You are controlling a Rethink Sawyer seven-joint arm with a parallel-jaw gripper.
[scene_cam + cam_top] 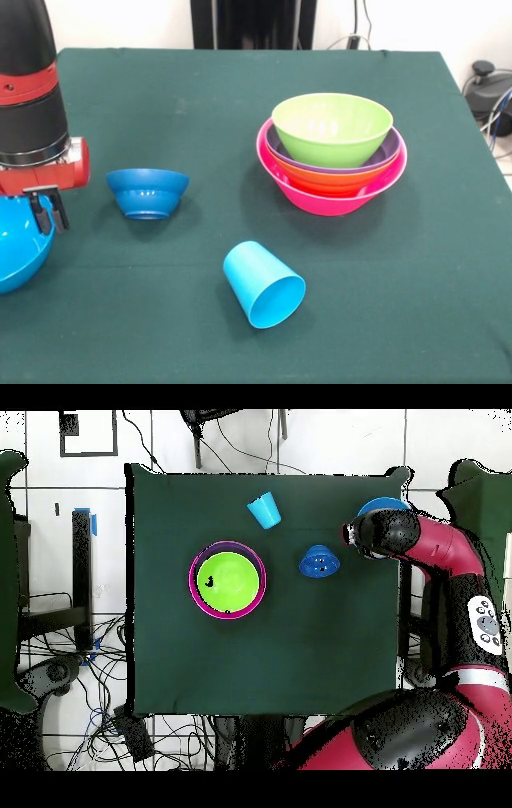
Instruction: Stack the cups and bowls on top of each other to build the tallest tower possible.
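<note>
The tower [332, 152] is a nest of the pink, orange, purple and lime green bowls, right of centre; it also shows in the overhead view [228, 579]. The small dark blue bowl [148, 192] [318, 562] stands alone on the cloth. The sky blue cup [264, 284] [264, 511] lies on its side. My gripper [46, 214] [352, 534] is at the left edge, shut on the rim of the sky blue bowl [16, 252] [385, 506], which is cut off by the picture's edge. The yellow-green cup and the small orange bowl are out of view.
The table [240, 96] is covered in dark green cloth. The dark blue bowl is close beside my gripper. Cables and dark equipment [488, 88] lie beyond the table's right edge.
</note>
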